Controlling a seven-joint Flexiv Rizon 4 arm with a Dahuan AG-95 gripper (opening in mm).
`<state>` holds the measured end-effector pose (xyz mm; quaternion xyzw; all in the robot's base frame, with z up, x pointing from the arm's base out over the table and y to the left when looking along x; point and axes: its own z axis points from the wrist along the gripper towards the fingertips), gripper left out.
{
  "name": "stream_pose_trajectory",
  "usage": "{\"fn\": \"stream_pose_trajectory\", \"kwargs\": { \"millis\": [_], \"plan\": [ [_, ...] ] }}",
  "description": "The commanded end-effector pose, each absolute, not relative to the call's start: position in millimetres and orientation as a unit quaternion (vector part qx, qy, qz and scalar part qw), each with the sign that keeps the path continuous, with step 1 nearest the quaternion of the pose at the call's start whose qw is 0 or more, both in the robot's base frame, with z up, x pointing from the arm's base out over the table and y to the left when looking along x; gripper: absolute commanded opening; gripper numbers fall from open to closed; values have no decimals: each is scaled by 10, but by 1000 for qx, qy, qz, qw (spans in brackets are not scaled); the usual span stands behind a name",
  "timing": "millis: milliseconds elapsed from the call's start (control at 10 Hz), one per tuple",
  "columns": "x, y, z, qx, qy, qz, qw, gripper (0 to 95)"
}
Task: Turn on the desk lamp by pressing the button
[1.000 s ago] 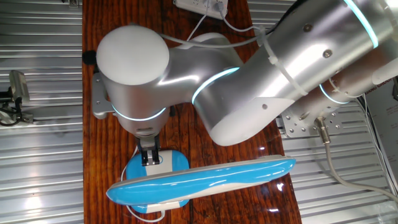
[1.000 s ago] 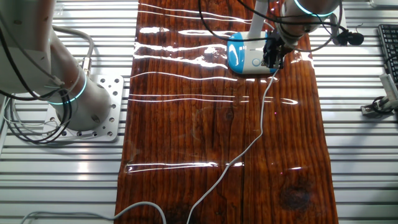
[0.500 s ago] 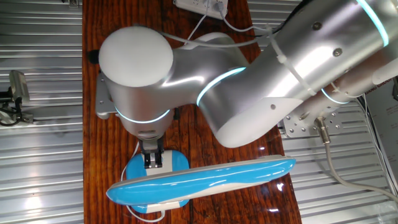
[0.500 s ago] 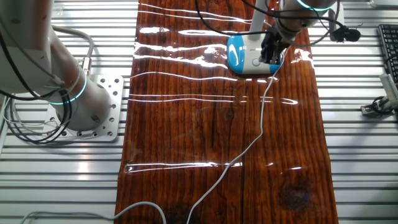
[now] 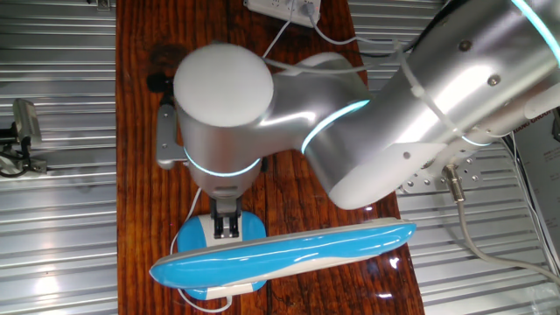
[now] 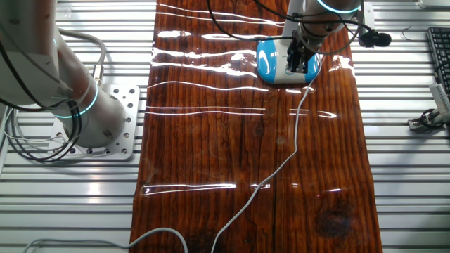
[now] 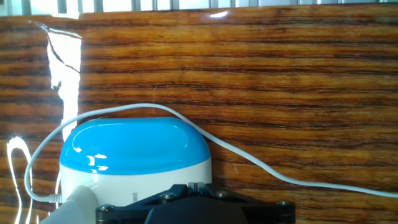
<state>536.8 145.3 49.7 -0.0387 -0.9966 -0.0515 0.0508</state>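
Observation:
The desk lamp has a long blue and white head (image 5: 289,249) above a rounded blue and white base (image 5: 197,238). The base also shows in the other fixed view (image 6: 270,62) and in the hand view (image 7: 134,149). Its thin white cord (image 6: 295,140) runs down the wooden board. My gripper (image 5: 227,227) points straight down onto the white top of the base, just behind the head. The fingertips (image 7: 196,185) are pressed together with no gap. I cannot make out the button; the fingers cover that spot.
A white power strip (image 5: 284,9) lies at the far end of the wooden board (image 6: 211,140). My arm's bulky joints (image 5: 350,114) hang over the board. Ribbed metal table (image 6: 408,183) flanks both sides. The arm's mount plate (image 6: 112,119) stands at the right.
The gripper has slid sideways across the lamp base, from near its edge toward its middle. The fingers stayed shut. The lamp has not moved.

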Motion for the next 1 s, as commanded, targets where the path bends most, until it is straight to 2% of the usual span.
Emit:
{"fn": "stream_pose_trajectory", "kwargs": {
  "millis": [100, 1000],
  "plan": [
    [5386, 1483, 461, -40, -997, -51, 49, 0],
    [5348, 1478, 389, -39, -997, -53, 39, 0]
  ]
}}
